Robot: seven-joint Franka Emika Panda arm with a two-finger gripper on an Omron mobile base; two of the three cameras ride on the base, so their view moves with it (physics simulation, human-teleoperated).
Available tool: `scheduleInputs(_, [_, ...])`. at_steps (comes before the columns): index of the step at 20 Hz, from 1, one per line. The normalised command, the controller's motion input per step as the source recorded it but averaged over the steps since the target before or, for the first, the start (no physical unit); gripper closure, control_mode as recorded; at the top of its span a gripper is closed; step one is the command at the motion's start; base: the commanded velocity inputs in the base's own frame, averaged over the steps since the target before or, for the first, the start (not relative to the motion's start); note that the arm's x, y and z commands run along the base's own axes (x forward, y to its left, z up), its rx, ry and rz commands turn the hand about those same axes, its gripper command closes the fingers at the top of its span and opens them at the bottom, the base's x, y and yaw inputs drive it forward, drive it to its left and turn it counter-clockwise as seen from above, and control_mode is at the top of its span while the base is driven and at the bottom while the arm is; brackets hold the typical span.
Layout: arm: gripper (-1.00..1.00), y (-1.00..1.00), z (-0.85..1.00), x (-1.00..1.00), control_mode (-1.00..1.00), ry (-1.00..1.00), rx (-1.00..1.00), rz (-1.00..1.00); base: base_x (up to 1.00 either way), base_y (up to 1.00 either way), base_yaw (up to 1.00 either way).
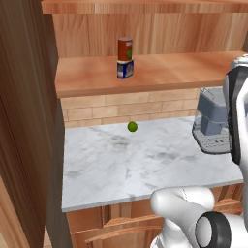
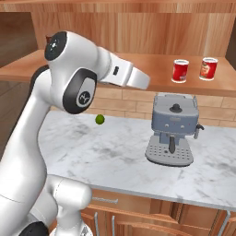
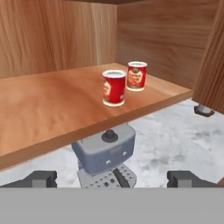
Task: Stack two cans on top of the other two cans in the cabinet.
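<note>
Gripper [image 3: 112, 178] jaws wide apart, empty, level with shelf edge, aimed at two red cans [image 3: 114, 87] standing just beside each other on cabinet [image 3: 52, 105] shelf. Dark red can already sits on blue tin [image 1: 125, 69] further along. Risks: finger clips neighbour can [image 3: 137, 75] during grasp; hand strikes shelf lip; coffee machine [image 3: 105, 151] directly below.

Cabinet [image 3: 52, 100]: warm grained wood, smooth. Desk [image 1: 145, 164]: polished white marble, grey veining. Red cans [image 3: 114, 87]: glossy metal, paper labels. Coffee machine [image 2: 173, 126]: matt grey.

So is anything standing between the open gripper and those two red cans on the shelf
Nothing visible does. The gripper looks across bare shelf board at the two red cans; the coffee machine sits lower, under the shelf.
</note>
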Motion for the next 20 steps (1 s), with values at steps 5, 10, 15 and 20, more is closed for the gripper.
scheduleInputs(5, [-1.0, -0.32, 0.0, 0.17, -1.0, 0.02, 0.0, 0.0, 0.0, 0.0, 0.0])
scheduleInputs(10, [-1.0, -0.22, 0.0, 0.19, -1.0, 0.0, 0.0, 0.0, 0.0, 0.0, 0.0])
scheduleInputs(15, [-1.0, -0.23, -0.05, 0.27, -1.0, 0.02, 0.0, 0.0, 0.0, 0.0, 0.0])
scheduleInputs(20, [-1.0, -0.21, -0.13, 0.32, -1.0, 0.0, 0.0, 0.0, 0.0, 0.0, 0.0])
